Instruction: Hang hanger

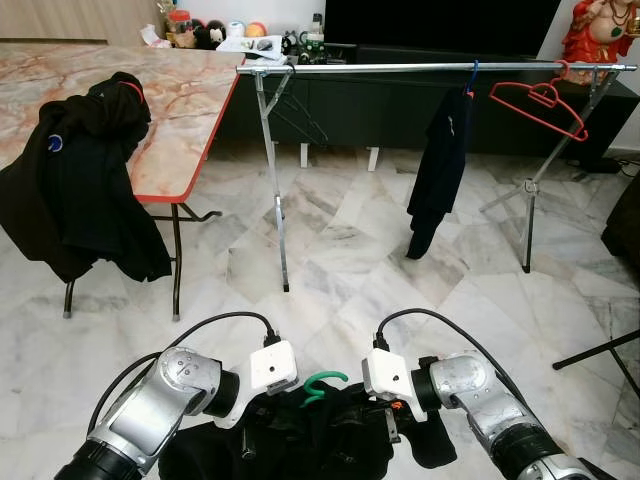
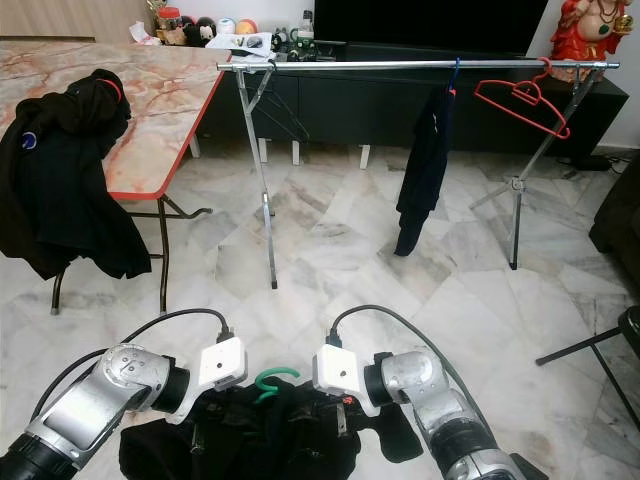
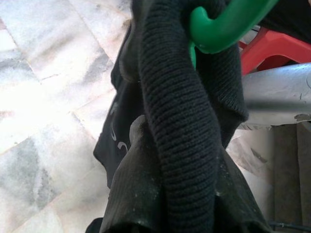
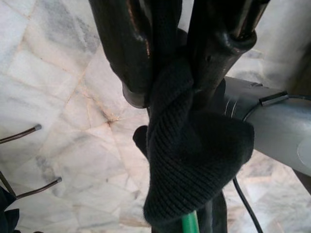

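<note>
A green hanger hook [image 1: 322, 383] sticks up from a black garment [image 1: 300, 440] that I hold low in front of me, between my two arms. My right gripper [image 4: 172, 90] is shut on a knitted fold of the black garment [image 4: 194, 160], and a bit of the green hanger [image 4: 189, 223] shows below it. My left gripper [image 3: 187, 145] is shut on the ribbed collar just under the green hook [image 3: 228, 24]. The silver clothes rail [image 1: 440, 68] stands across the room, well ahead of both grippers.
On the rail hang a red hanger [image 1: 540, 100], a dark garment [image 1: 440, 160] and dark wire hangers [image 1: 295, 110]. A marble-topped folding table [image 1: 190, 110] with a black jacket [image 1: 85, 190] stands at left. A black stand leg [image 1: 600, 350] lies at right.
</note>
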Controlling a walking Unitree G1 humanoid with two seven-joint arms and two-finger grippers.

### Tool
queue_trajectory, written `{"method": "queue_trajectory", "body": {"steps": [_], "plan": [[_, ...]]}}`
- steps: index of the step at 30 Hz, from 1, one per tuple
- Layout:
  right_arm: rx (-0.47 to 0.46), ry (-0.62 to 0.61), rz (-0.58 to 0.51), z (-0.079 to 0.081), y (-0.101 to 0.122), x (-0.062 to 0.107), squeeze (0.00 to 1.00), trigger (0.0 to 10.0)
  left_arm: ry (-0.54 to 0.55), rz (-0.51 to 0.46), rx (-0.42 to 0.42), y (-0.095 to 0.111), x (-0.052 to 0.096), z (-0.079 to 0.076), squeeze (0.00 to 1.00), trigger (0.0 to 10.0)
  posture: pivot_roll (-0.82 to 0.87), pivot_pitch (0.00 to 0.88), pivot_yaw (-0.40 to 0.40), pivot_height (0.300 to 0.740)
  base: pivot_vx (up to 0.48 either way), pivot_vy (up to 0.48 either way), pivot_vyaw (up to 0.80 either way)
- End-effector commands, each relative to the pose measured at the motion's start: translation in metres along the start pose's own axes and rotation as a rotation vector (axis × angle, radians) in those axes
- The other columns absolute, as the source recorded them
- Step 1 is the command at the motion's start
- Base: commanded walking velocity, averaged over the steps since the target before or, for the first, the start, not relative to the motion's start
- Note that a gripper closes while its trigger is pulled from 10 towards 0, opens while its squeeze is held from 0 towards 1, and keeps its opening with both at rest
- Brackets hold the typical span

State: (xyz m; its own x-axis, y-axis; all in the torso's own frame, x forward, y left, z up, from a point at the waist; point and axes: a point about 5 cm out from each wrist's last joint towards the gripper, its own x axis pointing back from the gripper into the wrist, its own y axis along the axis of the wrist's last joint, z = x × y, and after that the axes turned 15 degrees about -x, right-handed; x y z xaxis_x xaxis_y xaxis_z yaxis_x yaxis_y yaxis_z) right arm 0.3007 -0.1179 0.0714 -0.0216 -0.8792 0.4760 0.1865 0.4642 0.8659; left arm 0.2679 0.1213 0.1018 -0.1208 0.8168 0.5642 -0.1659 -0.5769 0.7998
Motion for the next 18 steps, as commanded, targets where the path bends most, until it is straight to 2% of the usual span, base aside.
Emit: {"method": "queue_trajectory", "body": {"steps": [1, 9, 12, 18], "plan": [[0.014, 0.006, -0.025, -0.002, 0.008, 0.003, 1.00, 10.0, -0.002, -0.022, -0.009, 0.005, -0.001, 0.001, 0.00, 0.0, 0.10, 0.086, -0.028, 0.740, 0.000, 0.000, 0.00], [0.022, 0.050, 0.005, -0.001, 0.008, 0.007, 1.00, 10.0, 0.035, 0.018, -0.016, -0.002, 0.003, 0.005, 0.00, 0.0, 0.10, 0.085, -0.029, 0.740, 0.000, 0.000, 0.00], [0.035, 0.084, 0.046, 0.001, 0.006, 0.010, 1.00, 10.0, 0.127, 0.080, -0.025, -0.012, 0.006, 0.015, 0.00, 0.0, 0.09, 0.082, -0.027, 0.740, 0.000, 0.000, 0.00], [0.048, 0.051, 0.100, -0.002, 0.002, 0.020, 1.00, 10.0, 0.230, 0.112, 0.000, -0.024, 0.008, 0.022, 0.00, 0.0, 0.09, 0.079, -0.027, 0.740, 0.000, 0.000, 0.00]]}}
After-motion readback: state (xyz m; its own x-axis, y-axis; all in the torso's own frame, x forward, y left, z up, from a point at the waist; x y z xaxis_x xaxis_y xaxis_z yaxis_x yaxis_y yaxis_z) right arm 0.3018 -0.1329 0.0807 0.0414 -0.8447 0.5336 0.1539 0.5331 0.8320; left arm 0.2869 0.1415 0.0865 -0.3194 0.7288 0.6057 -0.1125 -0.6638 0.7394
